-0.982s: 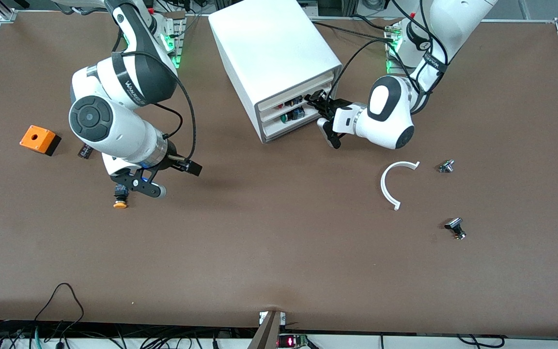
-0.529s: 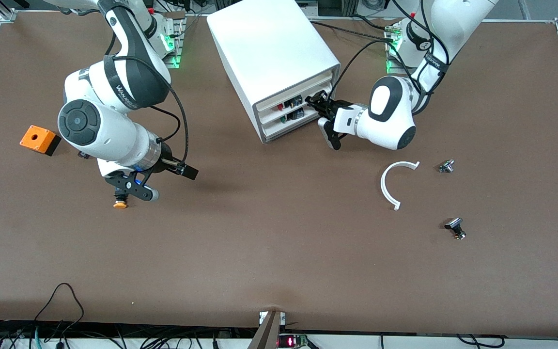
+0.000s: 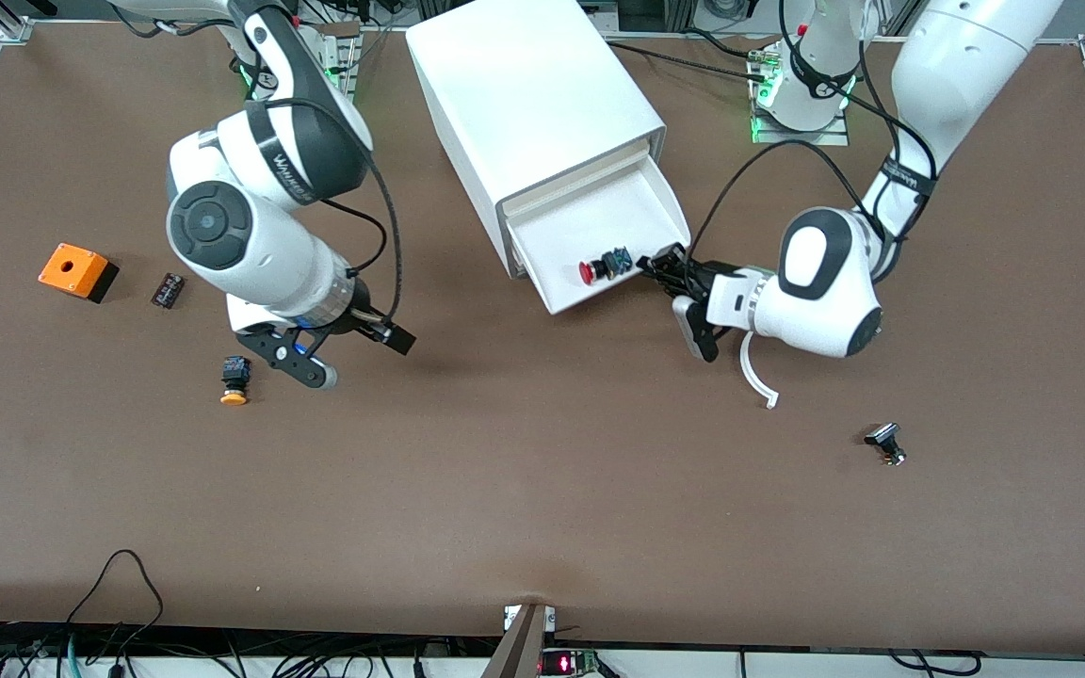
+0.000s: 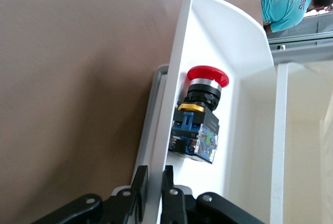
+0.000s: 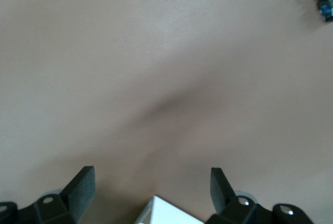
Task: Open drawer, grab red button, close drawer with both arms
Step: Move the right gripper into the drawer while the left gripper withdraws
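The drawer (image 3: 627, 202) stands pulled out of the white cabinet (image 3: 533, 94), toward the front camera. The red-capped button (image 3: 591, 271) lies on its side in it, near the front wall. My left gripper (image 3: 658, 265) is shut on that front wall at the corner toward the left arm's end. In the left wrist view its fingers (image 4: 139, 182) clamp the drawer (image 4: 229, 41) wall, with the button (image 4: 200, 117) close beside them. My right gripper (image 3: 302, 363) is open and empty high over the table, beside the orange-capped button (image 3: 234, 381).
An orange box (image 3: 77, 271) and a small black part (image 3: 167, 289) lie toward the right arm's end. A white curved piece (image 3: 757, 375) lies partly under the left arm. A black and silver part (image 3: 884, 443) lies nearer the front camera.
My left gripper has pulled the drawer out toward the front camera, baring the red button. My right gripper has shifted a little toward the cabinet, away from the orange-capped button.
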